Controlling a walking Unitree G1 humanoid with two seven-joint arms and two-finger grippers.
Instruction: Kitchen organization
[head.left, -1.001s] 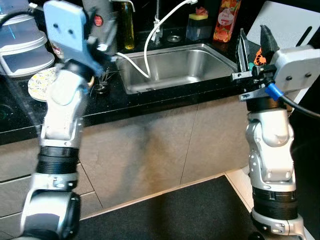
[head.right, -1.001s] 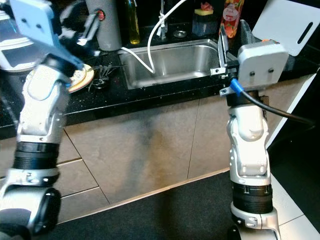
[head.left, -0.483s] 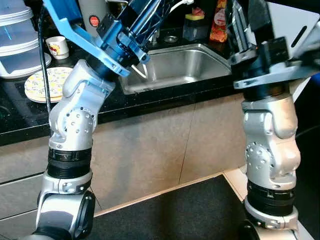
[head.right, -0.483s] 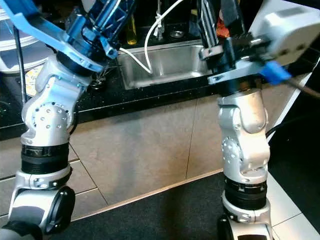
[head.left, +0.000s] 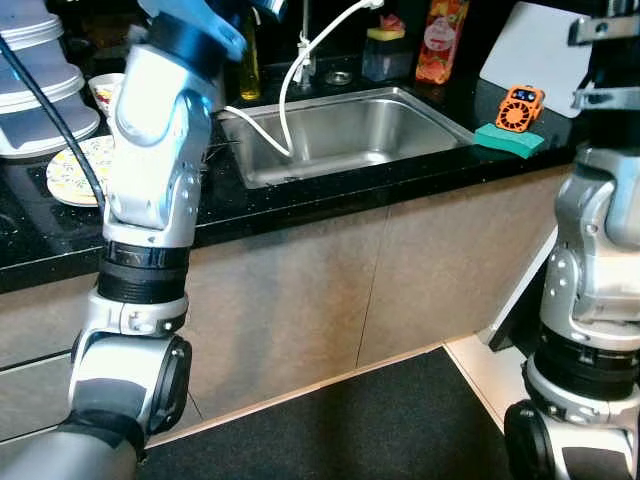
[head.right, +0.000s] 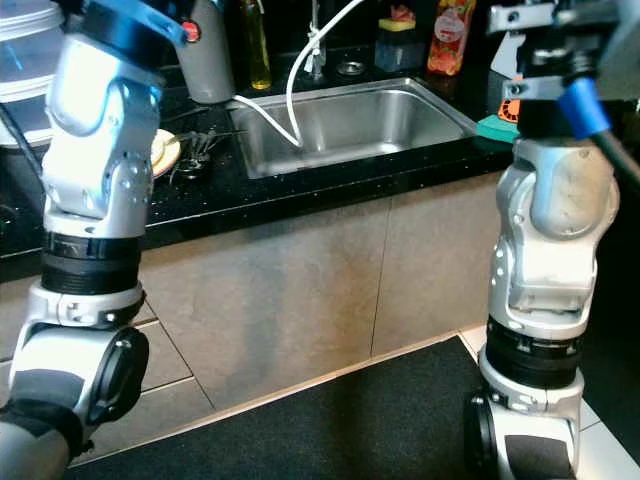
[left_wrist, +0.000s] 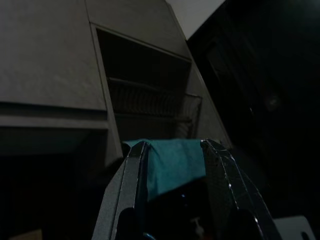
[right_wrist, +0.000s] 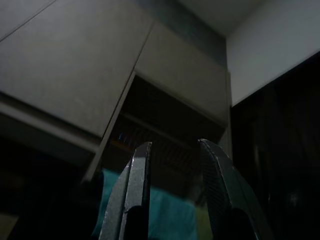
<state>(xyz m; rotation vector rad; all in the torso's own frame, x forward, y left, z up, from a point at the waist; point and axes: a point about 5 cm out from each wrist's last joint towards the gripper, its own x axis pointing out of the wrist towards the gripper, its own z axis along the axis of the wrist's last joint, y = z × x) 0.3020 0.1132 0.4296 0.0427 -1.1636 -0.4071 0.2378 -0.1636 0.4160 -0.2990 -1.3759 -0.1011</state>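
Observation:
Both arms are raised high in front of the kitchen counter. My left arm stands over the counter's left part and my right arm at its right end. In the left wrist view my left gripper is open, empty, and points up at an open upper cabinet with a dish rack inside. A teal cloth hangs behind its fingers. In the right wrist view my right gripper is open too, aimed at the same cabinet and teal cloth.
A steel sink with a white hose sits in the black counter. A patterned plate, a cup and stacked white containers lie left. An orange gadget on a teal sponge and a white board lie right.
Both arms have swung upward from well above the counter, carrying the grippers past the top edge of the eye views. The camera has also shifted a little.

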